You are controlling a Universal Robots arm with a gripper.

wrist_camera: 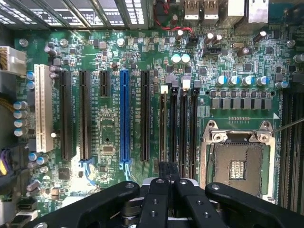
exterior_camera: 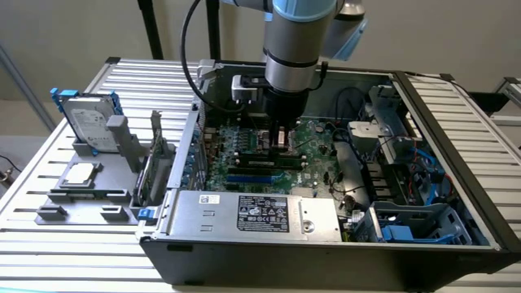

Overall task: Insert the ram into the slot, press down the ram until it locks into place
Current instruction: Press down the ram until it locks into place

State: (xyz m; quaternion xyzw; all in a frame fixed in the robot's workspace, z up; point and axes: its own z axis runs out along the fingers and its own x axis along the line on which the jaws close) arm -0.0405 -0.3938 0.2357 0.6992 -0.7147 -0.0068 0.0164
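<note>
Wrist view: ram (wrist_camera: 163, 126) beyond hand (wrist_camera: 167, 178).

Open PC case (exterior_camera: 456, 159) sat on a slatted metal table (exterior_camera: 49, 244), with the power supply (exterior_camera: 260, 212) along the near edge and what looked like a drive cage with blue clips (exterior_camera: 407, 227) at the exterior view's right. On the exterior view's left, a grey holder (exterior_camera: 85, 195) carried a hard drive (exterior_camera: 88, 122) standing upright. Up close, the motherboard (wrist_camera: 109, 47) had a blue socket (wrist_camera: 125, 114), a white slot (wrist_camera: 42, 109) and an empty CPU socket (wrist_camera: 237, 166).
</note>
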